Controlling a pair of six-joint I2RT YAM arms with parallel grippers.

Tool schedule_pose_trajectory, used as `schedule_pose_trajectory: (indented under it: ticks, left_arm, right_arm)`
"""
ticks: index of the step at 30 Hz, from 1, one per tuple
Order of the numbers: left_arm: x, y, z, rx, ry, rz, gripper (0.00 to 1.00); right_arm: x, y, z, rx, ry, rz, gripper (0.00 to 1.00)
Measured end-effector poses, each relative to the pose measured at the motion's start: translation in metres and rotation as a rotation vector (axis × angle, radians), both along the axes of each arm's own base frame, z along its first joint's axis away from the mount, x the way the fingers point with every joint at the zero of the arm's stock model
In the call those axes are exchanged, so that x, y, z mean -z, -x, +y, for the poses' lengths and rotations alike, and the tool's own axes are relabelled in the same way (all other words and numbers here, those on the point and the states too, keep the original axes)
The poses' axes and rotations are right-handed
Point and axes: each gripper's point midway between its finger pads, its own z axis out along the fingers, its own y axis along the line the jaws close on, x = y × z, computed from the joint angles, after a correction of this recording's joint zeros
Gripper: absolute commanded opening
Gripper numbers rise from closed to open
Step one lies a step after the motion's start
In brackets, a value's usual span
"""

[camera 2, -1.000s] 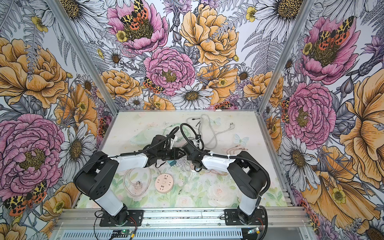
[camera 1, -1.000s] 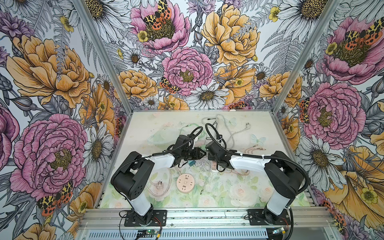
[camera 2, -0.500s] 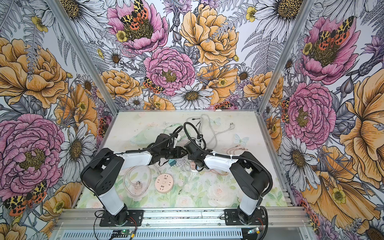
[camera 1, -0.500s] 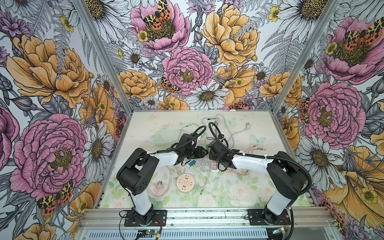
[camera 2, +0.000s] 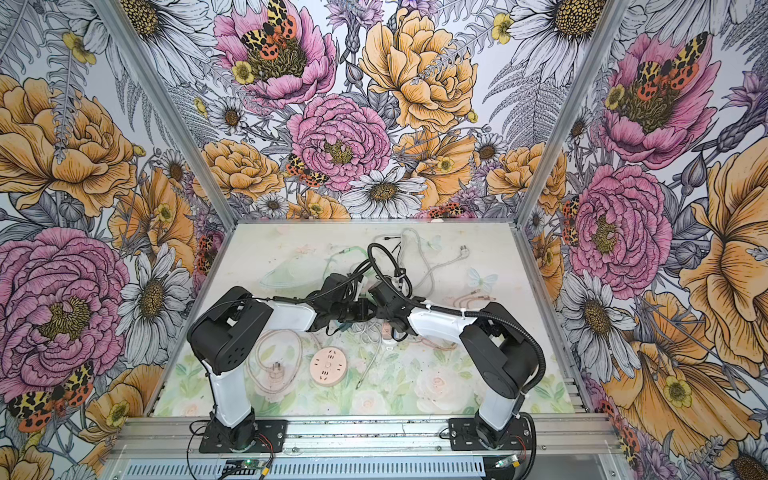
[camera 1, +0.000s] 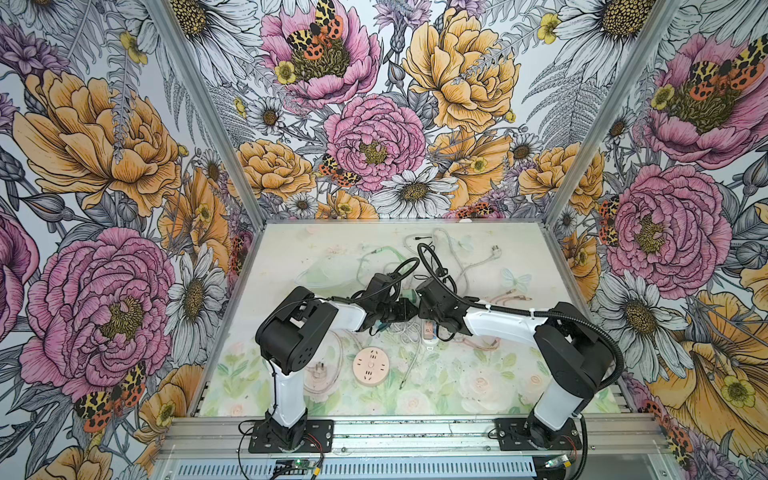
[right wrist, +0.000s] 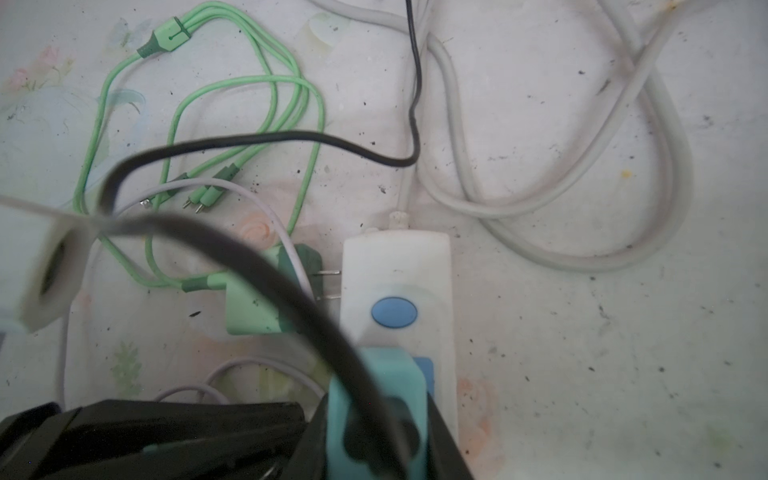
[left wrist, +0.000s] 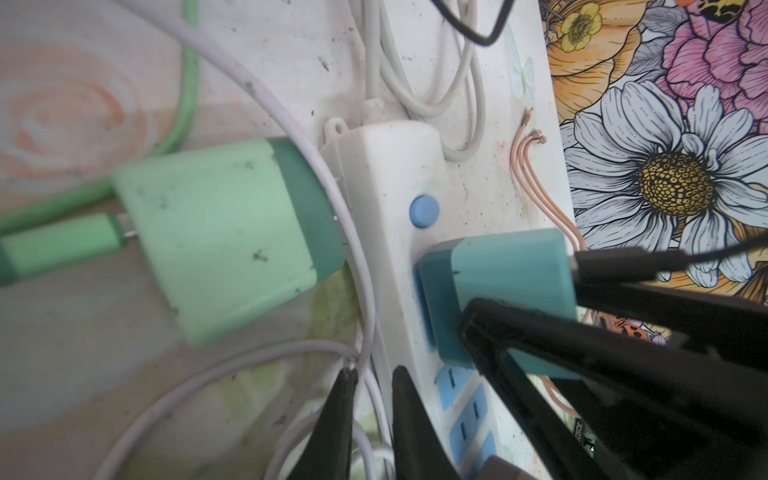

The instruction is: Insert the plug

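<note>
We read the right gripper (right wrist: 376, 440) as clamped on the teal plug (left wrist: 498, 282), fingers on its two opposite sides, with a black lead (left wrist: 615, 262) coming out of its back. The plug lies straight ahead of those jaws. Its long axis is square to the face of the white power strip (left wrist: 390, 174), over the first socket next to the blue button (left wrist: 424, 210). We see no prongs between plug and strip, so we judge it seated or nearly so. Any remaining push goes straight along that axis, and the right arm is the one on it. The left gripper (left wrist: 372, 399) has its jaws slightly apart and closing, tips just beside the strip's long edge. A thin white cable (left wrist: 257, 89) runs right at the tips; we can't tell if it's pinched. On that same side a green charger (left wrist: 224, 237) lies flat, prongs touching the strip's side wall, not in a socket. Beyond the strip are green cable loops (right wrist: 291, 104), the strip's thick grey cord (right wrist: 582, 257) and pink cable ends (left wrist: 528, 153). The table (camera 1: 457, 386) is flat, printed and scuffed, with a round pink socket (camera 1: 370, 365) at the near edge, well apart from the work. Room is tight: both wrists meet mid-table, cables all around, and floral walls (camera 1: 374, 141) on three sides.
</note>
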Motion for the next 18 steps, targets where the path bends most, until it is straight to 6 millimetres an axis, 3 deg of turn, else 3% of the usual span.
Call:
schedule_pose_trajectory:
  ticks: [8, 18]
  left_arm:
    - [-0.003, 0.001, -0.013, 0.014, 0.037, -0.013, 0.18]
    - [-0.003, 0.000, -0.015, 0.002, 0.051, 0.000, 0.17]
  right_arm:
    - [0.000, 0.000, -0.001, 0.001, -0.001, 0.007, 0.07]
    - [0.001, -0.003, -0.002, -0.015, 0.032, 0.023, 0.00]
